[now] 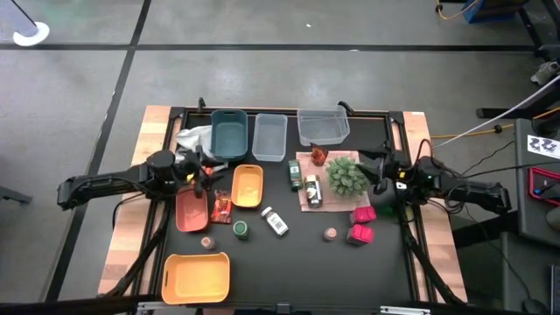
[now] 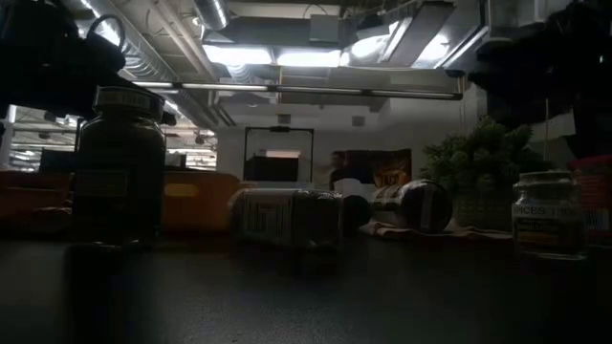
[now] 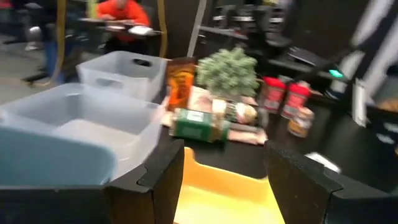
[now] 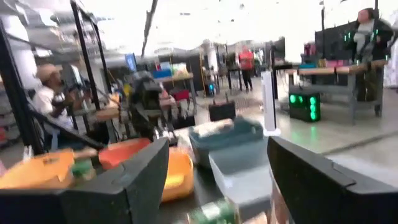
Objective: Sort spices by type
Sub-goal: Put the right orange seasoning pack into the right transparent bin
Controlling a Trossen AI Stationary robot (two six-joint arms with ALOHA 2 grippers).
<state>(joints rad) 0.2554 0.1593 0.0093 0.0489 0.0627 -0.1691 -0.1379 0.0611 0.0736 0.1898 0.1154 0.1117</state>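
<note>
Between both wide, empty end effectors, spiky plant amid spices.

Two magenta boxes sat close together at the table's right; a white labelled bottle lay on its side mid-table; a green-lidded jar stood just beside it; a red-orange packet lay beside the red tray; two pinkish-lidded jars stood apart.
</note>
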